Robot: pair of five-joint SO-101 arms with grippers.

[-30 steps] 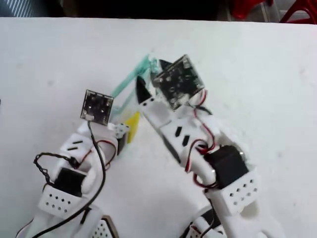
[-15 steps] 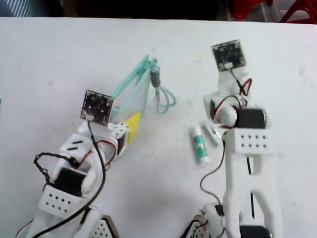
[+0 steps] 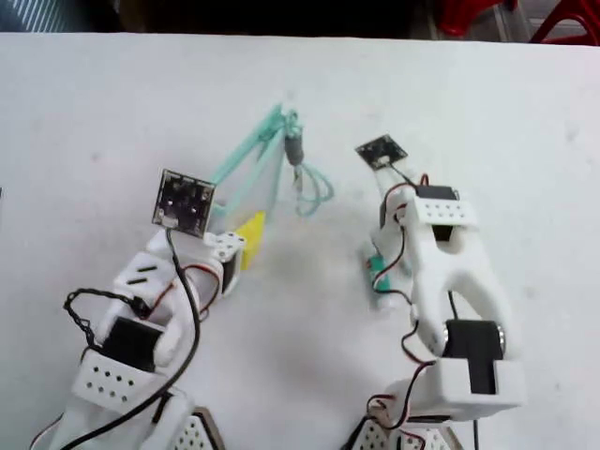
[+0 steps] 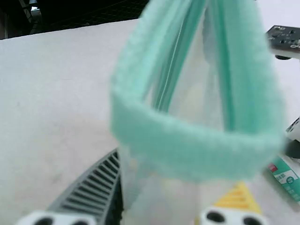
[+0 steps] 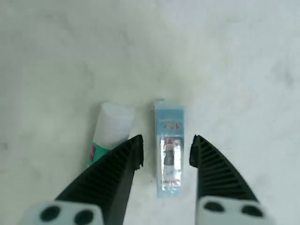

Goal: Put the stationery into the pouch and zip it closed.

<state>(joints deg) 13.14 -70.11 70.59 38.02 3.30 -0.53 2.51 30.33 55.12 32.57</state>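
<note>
Clamping the near end of the mint-trimmed pouch (image 3: 255,173), the left fingers (image 4: 96,187) pinch its clear wall. The mouth gapes, mid-worktop toward the far edge, and its green cord (image 3: 317,187) loops just beside it. Over to the right now: the right fingers (image 5: 211,164) are spread apart, straddling a small clear case (image 5: 169,145) with a gap either side. The glue stick (image 5: 111,126) lies just outside one finger. White worktop (image 3: 112,112) under it all, with a dark room and red legs (image 3: 562,14) past the far right corner.

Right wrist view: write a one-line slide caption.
Right claw open, one finger on each side of a clear blue case; glue stick lies alongside.
</note>
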